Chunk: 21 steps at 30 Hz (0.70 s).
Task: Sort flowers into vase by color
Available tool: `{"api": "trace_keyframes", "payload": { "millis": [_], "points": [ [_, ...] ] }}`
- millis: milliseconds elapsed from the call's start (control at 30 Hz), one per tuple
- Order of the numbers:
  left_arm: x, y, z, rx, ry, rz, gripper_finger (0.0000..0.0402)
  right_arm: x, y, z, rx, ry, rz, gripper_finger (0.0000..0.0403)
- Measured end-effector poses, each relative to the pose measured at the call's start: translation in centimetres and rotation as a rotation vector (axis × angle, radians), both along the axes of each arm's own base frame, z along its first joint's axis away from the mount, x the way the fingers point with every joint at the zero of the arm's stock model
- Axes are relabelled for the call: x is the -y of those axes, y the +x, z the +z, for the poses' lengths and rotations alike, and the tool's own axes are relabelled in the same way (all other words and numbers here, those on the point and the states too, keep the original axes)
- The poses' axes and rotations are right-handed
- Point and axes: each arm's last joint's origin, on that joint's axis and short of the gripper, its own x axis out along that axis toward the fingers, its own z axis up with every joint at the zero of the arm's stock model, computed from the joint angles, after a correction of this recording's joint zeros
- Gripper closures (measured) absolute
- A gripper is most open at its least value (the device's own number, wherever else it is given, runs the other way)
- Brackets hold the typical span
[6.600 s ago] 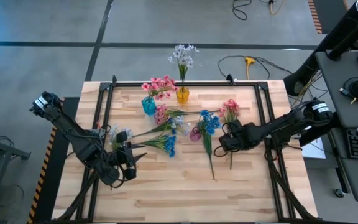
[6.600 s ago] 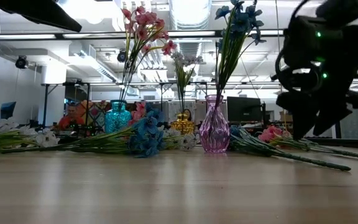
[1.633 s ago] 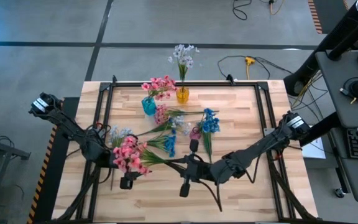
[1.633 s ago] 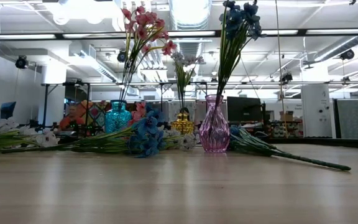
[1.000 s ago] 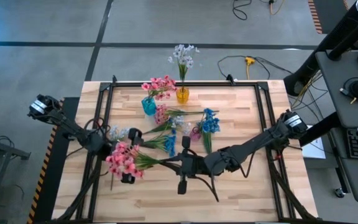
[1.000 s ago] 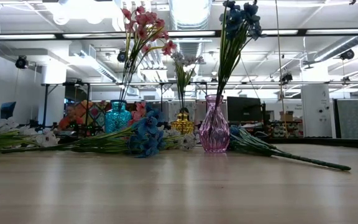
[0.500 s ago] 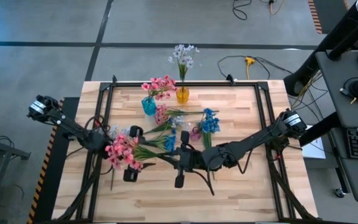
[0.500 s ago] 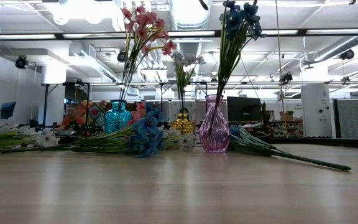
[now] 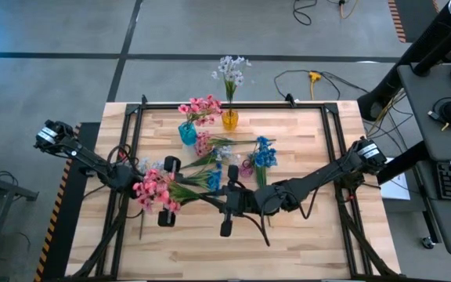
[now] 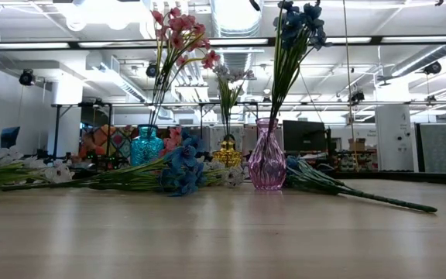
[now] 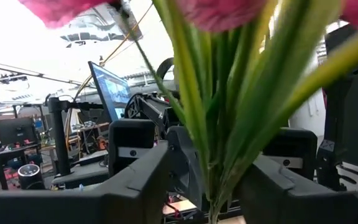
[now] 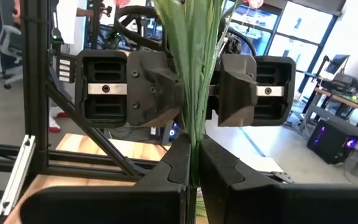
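A pink flower [image 9: 155, 190] on a leafy green stem hangs level above the table's left middle, clear of the wood. My right gripper [image 9: 212, 200] is shut on its stem. My left gripper [image 9: 180, 193] faces it from the left, just behind the blooms, its fingers close on either side of the stem. A teal vase [image 9: 187, 133] holds pink flowers, a yellow vase [image 9: 230, 120] pale ones, and a pink vase [image 10: 267, 164] blue ones. The low view shows neither gripper. My left gripper has the leafy stem [image 11: 219, 180] between its two fingers, close behind the blooms, and the leaves fill the gap. It comes level from the table's left, along the stem. My right gripper pinches the stem [image 12: 194, 158] between its shut fingers farther from the blooms. It comes level from the table's right, along the stem, which is lifted clear.
Loose flowers lie on the table between the vases and the grippers: blue ones [image 9: 214, 182], pale ones [image 9: 149, 167] and a pink one [image 9: 202, 143]. A bare green stem [image 10: 378, 199] lies right of the pink vase. The near half of the table [image 9: 210, 254] is bare wood.
The pink flower's blooms have been lifted from the table's right middle and carried well to the left, now held in the air. Both arms have risen, the right one also moving far to the left.
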Motion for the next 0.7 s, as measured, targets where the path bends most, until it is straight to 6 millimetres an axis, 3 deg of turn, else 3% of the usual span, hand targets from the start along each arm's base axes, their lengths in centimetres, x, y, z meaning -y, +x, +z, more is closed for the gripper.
{"api": "trace_keyframes", "payload": {
  "millis": [133,333,700],
  "points": [
    [0.00,0.00,0.00,0.000,0.000,0.000,0.0299,0.00,0.00,-0.02,-0.001,0.010,0.000,0.0368],
    [0.00,0.00,0.01,0.001,-0.001,0.000,0.0337,0.00,0.00,-0.03,-0.001,0.016,0.000,0.0305],
    [0.00,0.03,-0.10,-0.010,0.004,0.004,0.0362,0.16,-0.35,0.00,-0.039,0.022,-0.022,0.0231]
  ]
}}
